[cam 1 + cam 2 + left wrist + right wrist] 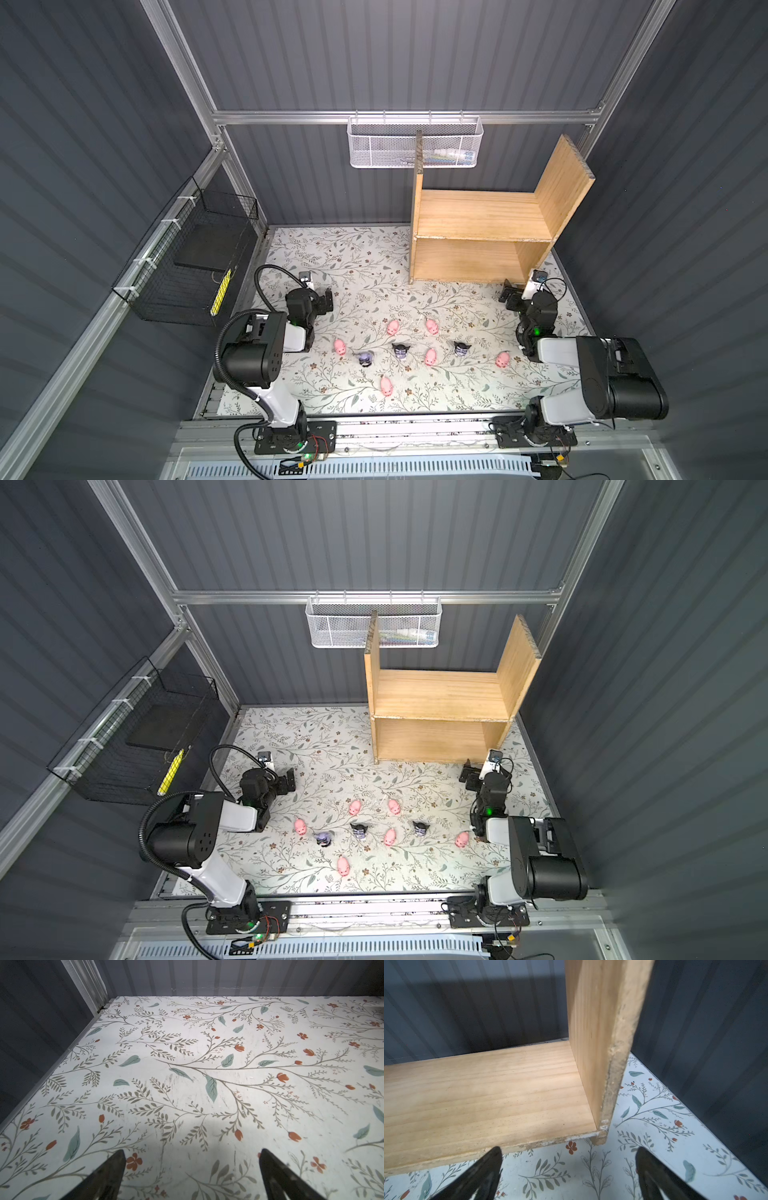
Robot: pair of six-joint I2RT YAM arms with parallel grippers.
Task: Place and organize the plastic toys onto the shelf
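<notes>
- Shelf stands at the back right of the table, two tall side boards up and two wooden levels between them, in both top views.
- Pink pigs, six of them, lie scattered across the middle of the floral table, well apart from the shelf: two toward the back, three in a loose middle row, one alone nearest the front.
- Lavender-hooded figurine sits just beside the leftmost pig; black-hooded figurine is near it, at the centre.
- Second black-hooded figurine sits further right, between two pigs.
- Left arm reaches over the table's left side. The left jaws stand wide apart and empty, and the left wrist view shows only bare table between the fingertips.
- Right arm stretches toward the shelf's lower right corner. The right jaws are spread wide, gripping nothing.
- Right wrist view: fingertips hover just in front of the bottom board's chipped edge, with the right side board rising beside it.
</notes>
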